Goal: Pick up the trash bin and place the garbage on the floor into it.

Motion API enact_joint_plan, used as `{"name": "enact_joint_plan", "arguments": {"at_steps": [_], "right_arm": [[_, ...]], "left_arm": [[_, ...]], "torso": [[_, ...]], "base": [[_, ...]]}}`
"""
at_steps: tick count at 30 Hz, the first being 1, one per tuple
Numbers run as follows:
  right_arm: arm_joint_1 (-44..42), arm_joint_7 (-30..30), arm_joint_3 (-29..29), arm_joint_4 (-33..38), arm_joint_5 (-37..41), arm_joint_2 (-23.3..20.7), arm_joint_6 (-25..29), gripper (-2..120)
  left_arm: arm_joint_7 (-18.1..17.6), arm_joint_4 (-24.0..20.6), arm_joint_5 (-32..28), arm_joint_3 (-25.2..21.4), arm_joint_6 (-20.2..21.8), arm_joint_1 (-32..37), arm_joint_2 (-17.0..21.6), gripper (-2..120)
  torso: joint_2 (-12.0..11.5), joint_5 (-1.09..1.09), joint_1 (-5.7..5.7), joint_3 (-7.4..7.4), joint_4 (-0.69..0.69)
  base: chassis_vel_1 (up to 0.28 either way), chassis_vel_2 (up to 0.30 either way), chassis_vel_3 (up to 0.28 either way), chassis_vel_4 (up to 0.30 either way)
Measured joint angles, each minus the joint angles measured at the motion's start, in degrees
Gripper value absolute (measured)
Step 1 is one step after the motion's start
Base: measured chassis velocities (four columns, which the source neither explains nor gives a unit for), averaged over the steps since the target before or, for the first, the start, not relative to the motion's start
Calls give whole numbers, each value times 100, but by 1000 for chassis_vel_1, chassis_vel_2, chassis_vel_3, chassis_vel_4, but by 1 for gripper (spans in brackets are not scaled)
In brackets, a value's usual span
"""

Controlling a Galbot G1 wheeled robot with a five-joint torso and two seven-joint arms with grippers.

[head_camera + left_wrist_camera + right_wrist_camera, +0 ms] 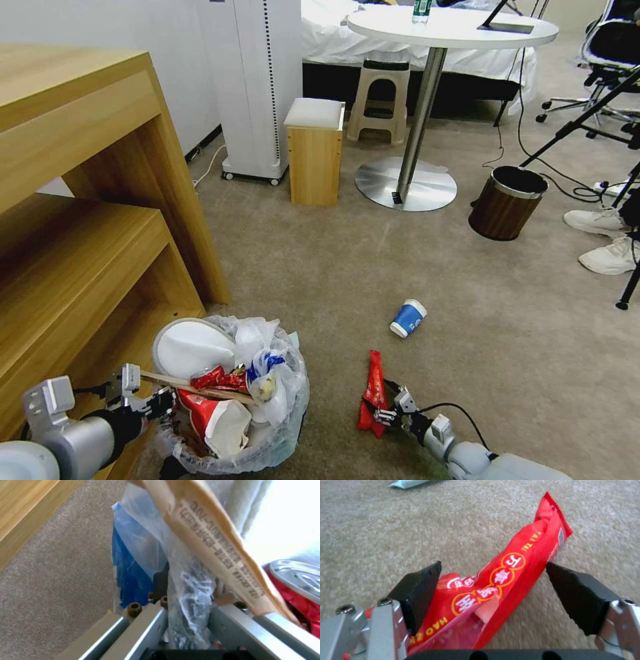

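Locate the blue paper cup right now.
In the head view, the blue paper cup lies on its side on the beige carpet, right of centre, just beyond the red wrapper at the right gripper.

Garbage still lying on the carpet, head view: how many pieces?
2. The red wrapper lies between the open fingers of the right gripper; the blue paper cup lies on its side farther out. The trash bin may hide more.
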Motion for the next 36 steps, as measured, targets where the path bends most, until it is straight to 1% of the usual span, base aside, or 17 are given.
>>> {"name": "enact_joint_plan", "arguments": {"at_steps": [7,9,10,11,12,14,16,17,18,19,20,21,22,23,24,26,36], "right_arm": [[84,201,-101,-15,13,76,-66,75],[92,340,-116,6,-21,76,-85,64],[92,340,-116,6,-21,76,-85,64],[72,380,-80,22,-51,74,-85,57],[60,387,-68,28,-66,70,-78,54],[-19,400,-15,55,-145,15,-55,42],[-29,403,-4,47,-163,11,-50,41],[-60,408,40,20,-212,0,-27,34],[-60,408,40,20,-212,0,-27,34],[-70,409,55,24,-218,-12,-22,28],[-75,410,66,30,-223,-18,-19,27],[-83,409,97,43,-239,-30,-7,19],[-83,409,97,43,-239,-30,-7,19],[-86,411,108,50,-252,-35,10,14],[-87,411,110,58,-258,-41,15,12],[-93,410,121,74,-282,-65,23,1],[-122,405,154,44,-371,-52,62,0]], "left_arm": [[0,0,0,-3,-13,14,-3,0],[0,0,-5,-5,-31,8,-2,0],[0,0,-5,-5,-31,8,-2,0],[0,0,-5,5,-33,-2,-4,0],[0,0,-5,14,-34,-11,-9,0],[0,0,-5,40,-38,-31,-16,0],[0,0,-5,41,-39,-30,-17,0],[0,0,-5,44,-39,-29,-17,0],[0,0,-5,44,-39,-29,-17,0],[0,0,-5,44,-39,-29,-17,0],[0,0,-5,45,-41,-29,-17,0],[0,0,-5,53,-42,-33,-20,0],[0,0,-5,53,-42,-33,-20,0],[0,0,-5,61,-42,-36,-26,0],[0,0,-5,62,-42,-37,-29,0],[0,0,-5,64,-42,-36,-45,0],[0,0,6,57,-43,15,-99,0]], "torso": [[0,1,0,0,-1],[0,0,0,0,-1],[0,0,0,0,-1],[0,0,0,0,-1],[0,0,0,0,-1],[0,0,0,0,-2],[0,0,0,0,-2],[0,0,0,0,-2],[0,0,0,0,-2],[0,1,0,0,-2],[0,1,0,0,-2],[0,0,0,0,-1],[0,0,0,0,-1],[0,0,0,0,-2],[0,1,0,0,-1],[0,0,0,0,-1],[0,1,0,0,-1]], "base": [[0,0,0,0],[0,0,0,0],[0,0,0,0],[0,0,0,0],[0,0,0,0],[0,0,0,0],[0,0,0,0],[0,0,0,0],[0,0,0,0],[0,0,0,0],[0,0,0,0],[0,0,0,0],[0,0,0,0],[0,0,0,0],[0,0,0,0],[0,0,0,0],[0,0,0,0]]}}
